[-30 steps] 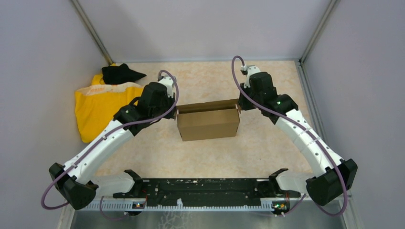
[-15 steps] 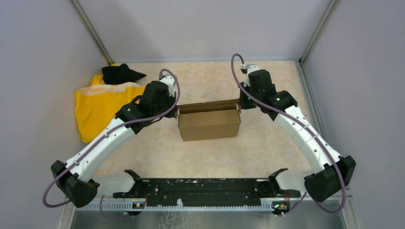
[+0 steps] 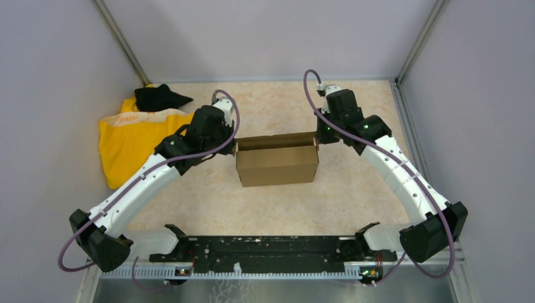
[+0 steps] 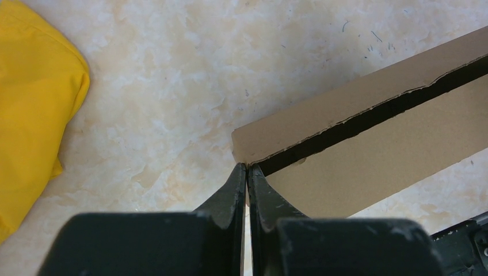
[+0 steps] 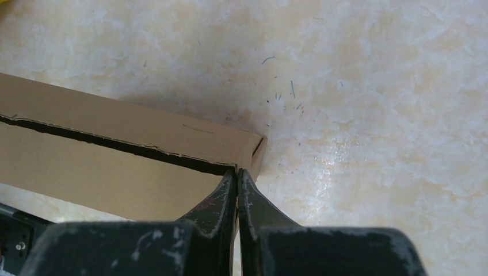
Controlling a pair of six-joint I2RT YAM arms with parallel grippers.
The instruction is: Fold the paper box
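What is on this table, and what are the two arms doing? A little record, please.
Box: brown cardboard, middle of the table, top flap slightly ajar along a dark slit
Left gripper: shut, tips at the box's left end corner
Right gripper: shut, tips at the box's right end corner
Grip: cannot tell whether cardboard is pinched
Also there: yellow cloth and black cloth, far left

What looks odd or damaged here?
The paper box is not fully closed: a dark gap runs along its far top edge, and the cardboard edge there looks ragged, perhaps torn.
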